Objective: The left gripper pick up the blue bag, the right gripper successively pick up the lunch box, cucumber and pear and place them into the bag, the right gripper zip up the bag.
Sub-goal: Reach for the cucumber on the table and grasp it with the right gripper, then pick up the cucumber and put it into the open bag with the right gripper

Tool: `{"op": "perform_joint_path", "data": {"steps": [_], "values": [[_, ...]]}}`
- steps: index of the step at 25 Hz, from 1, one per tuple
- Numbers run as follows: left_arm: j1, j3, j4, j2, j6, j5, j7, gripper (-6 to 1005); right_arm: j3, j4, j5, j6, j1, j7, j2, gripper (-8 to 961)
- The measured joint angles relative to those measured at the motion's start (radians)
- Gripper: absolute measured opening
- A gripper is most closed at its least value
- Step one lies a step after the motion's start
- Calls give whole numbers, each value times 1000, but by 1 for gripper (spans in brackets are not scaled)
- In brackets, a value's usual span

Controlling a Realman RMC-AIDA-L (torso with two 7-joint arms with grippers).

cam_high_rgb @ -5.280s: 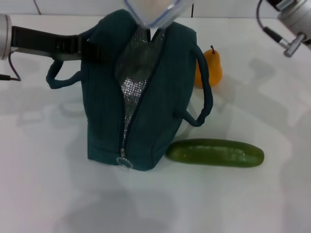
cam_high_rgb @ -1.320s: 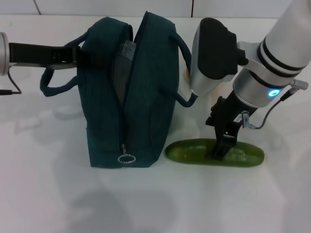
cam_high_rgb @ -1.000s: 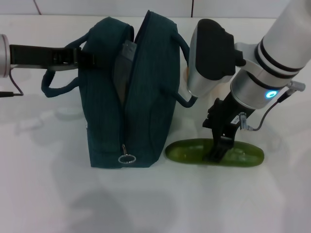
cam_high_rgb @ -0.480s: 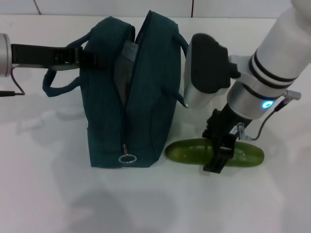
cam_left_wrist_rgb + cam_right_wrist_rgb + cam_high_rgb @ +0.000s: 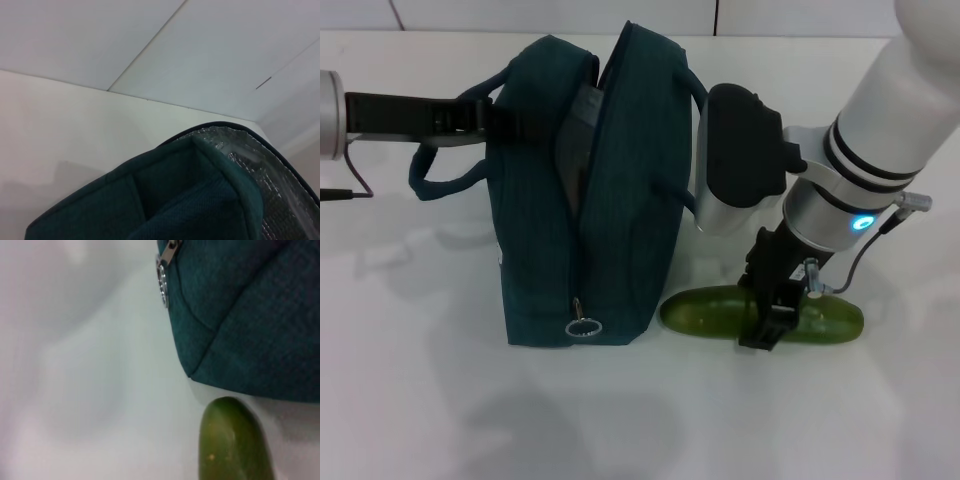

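Note:
The blue bag [image 5: 620,200] stands upright on the white table, its zipper open at the top and the ring pull [image 5: 583,327] low at the near end. My left gripper [image 5: 503,117] is shut on the bag's left upper edge by the handle. The cucumber [image 5: 705,310] lies on the table just right of the bag. My right gripper [image 5: 770,312] is down over its middle, jaws open and straddling it. The right wrist view shows the cucumber's end [image 5: 232,445] beside the bag's corner [image 5: 245,315]. The lunch box shows in the bag's opening and the pear is hidden.
The bag's silver lining [image 5: 280,185] shows in the left wrist view above the teal fabric [image 5: 190,200]. A loop handle [image 5: 440,180] hangs off the bag's left side. White table [image 5: 440,380] lies in front of and left of the bag.
My right gripper has come down lower and slightly left onto the cucumber. The cucumber still lies in the same spot. The bag and left gripper have not moved.

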Motion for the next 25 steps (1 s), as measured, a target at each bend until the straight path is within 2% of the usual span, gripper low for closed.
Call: {"op": "perform_joint_path", "data": {"steps": [6, 8, 17, 25], "values": [[1, -1, 0, 0, -1, 0, 1, 47, 0, 8, -7, 6, 13, 3, 0, 747], [2, -1, 0, 0, -2, 0, 1, 47, 0, 8, -9, 3, 14, 3, 0, 568], [9, -1, 0, 4, -2, -14, 1, 47, 32, -2, -73, -85, -3, 41, -2, 567], [14, -2, 3, 8, -1, -17, 0, 47, 199, -69, -180, -178, -94, 62, -5, 566]]}}
